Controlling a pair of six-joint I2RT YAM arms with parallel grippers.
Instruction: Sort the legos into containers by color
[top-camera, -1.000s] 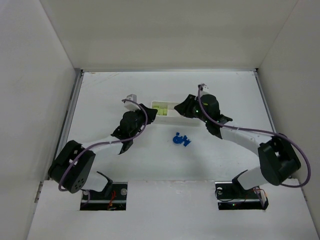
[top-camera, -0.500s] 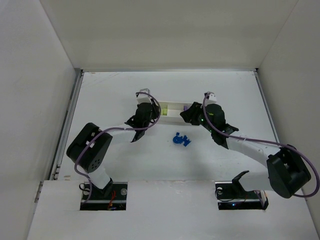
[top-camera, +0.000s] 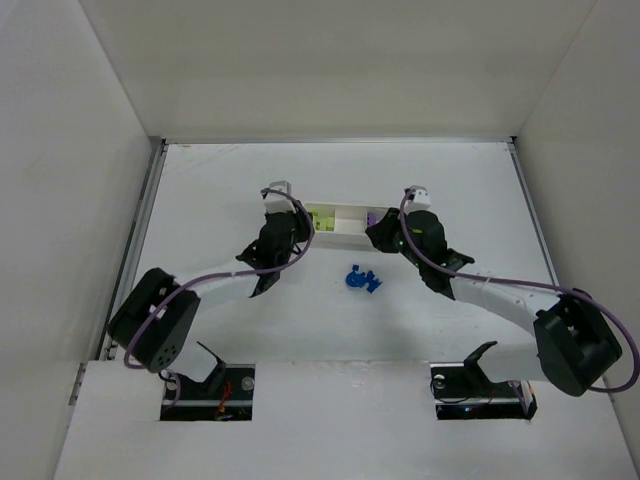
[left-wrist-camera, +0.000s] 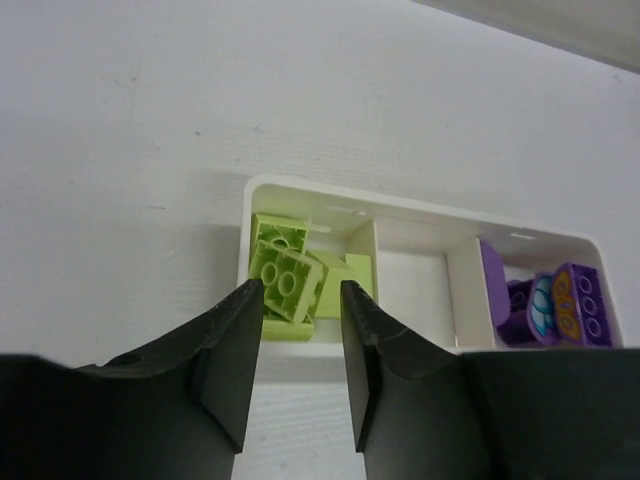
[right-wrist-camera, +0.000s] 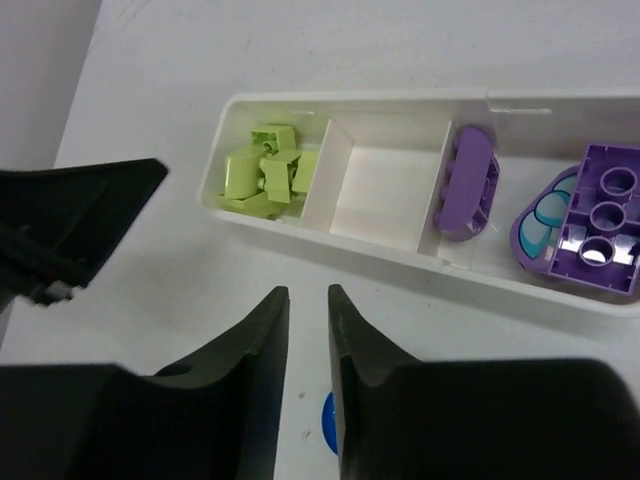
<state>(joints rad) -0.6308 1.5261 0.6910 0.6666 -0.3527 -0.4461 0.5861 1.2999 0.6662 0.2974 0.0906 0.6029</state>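
Note:
The white tray (top-camera: 345, 222) lies at mid-table. Its left compartment holds several lime-green legos (left-wrist-camera: 288, 277), the middle one is bare, and the right part holds purple legos (right-wrist-camera: 600, 215). A small pile of blue legos (top-camera: 362, 279) lies on the table in front of the tray; one blue edge (right-wrist-camera: 328, 430) shows under my right fingers. My left gripper (left-wrist-camera: 300, 292) is open and empty, just short of the tray's left end. My right gripper (right-wrist-camera: 308, 295) is empty, its jaws a narrow gap apart, in front of the tray's near wall.
White walls enclose the table on three sides. My left gripper's fingers (right-wrist-camera: 80, 225) show in the right wrist view, close to the tray's left end. Both arms (top-camera: 480, 285) reach in from the near edge on either side of the blue pile.
My left gripper came forward and right to the tray's left end, then eased slightly back. My right gripper drew back from over the tray to just in front of it.

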